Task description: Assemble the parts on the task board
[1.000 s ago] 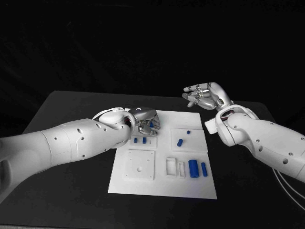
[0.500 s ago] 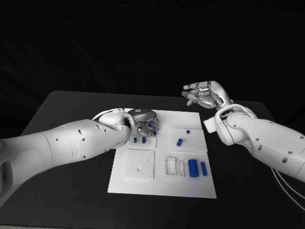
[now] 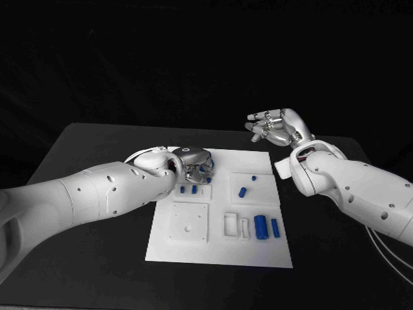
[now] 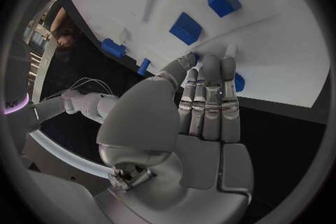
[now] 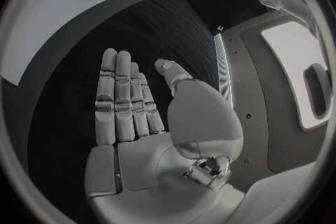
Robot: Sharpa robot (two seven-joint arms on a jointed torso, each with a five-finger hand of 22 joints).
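Your task board lay w/ its long axis running away from the robot, roughly mid tabletop, slightly skewed. Near its right-front corner two long blue parts lay side by side, long axes parallel to the board's long edge; a third, smaller one sat further back, pointing the same way but a bit tilted. Two short blue parts sat just beside your left hand, on the board's left side.

That left hand was down over the board's far-left corner, fingers bent and packed together, tips at the board surface by a blue part. Can't tell whether anything was pinched between them. In the left wrist view two blocky blue parts stood in a raised plate on the board beyond the fingertips.

Your right hand was up off the tabletop, beyond the board's far-right corner, well apart from the parts. Right wrist view showed it partly curled and holding nothing, fingers together, thumb apart.

Room for moving: bare black tabletop on both sides of the board and in front of it; the board's near half was unobstructed by either arm. Surface was matte black; surroundings dark.
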